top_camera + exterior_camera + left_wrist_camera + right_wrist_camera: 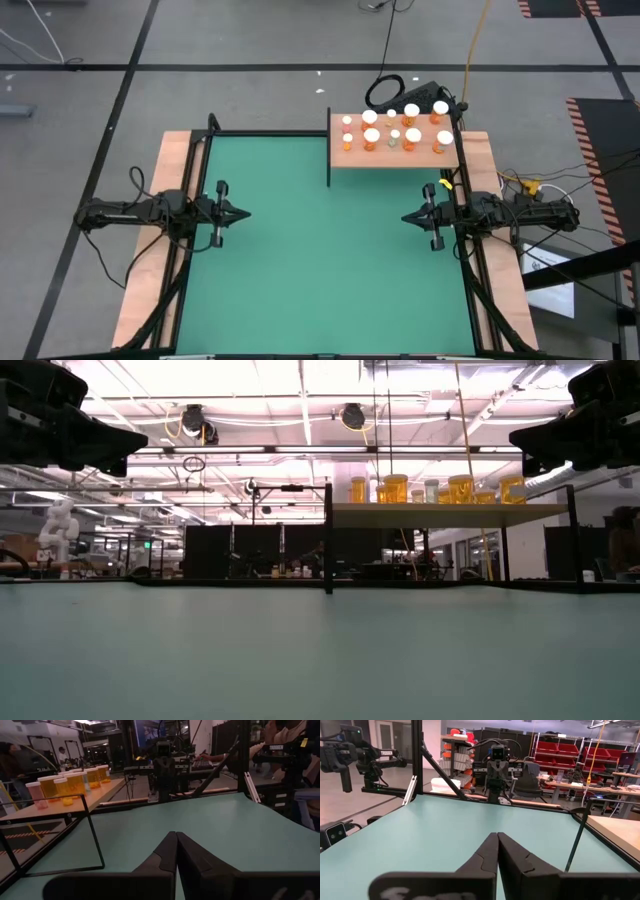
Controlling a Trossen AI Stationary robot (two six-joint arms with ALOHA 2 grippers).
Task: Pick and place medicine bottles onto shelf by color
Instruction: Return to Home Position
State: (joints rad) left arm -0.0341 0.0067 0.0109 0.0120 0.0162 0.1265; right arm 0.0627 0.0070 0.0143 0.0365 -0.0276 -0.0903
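While our left pincer [243, 213] and right pincer [405, 217] hang closed over the green mat's [320, 270] sides, the medicine bottles [371, 136] stand on the shelf [400, 158] at its far right corner. Ceiling lights [200, 380] glare beyond.

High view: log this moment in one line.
left gripper: shut, green mat, left side | right gripper: shut, mat, right side | white-capped translucent medicine bottles: upright on light-brown wooden shelf

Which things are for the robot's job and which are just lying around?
Job: small, mostly orange see-through medicine bottles with white caps; flat light-brown wooden shelf under them; left end effector and right end effector, shut, at the green mat's sides.
Lying about: black coiled cable behind the shelf; thin orange cord on the floor.
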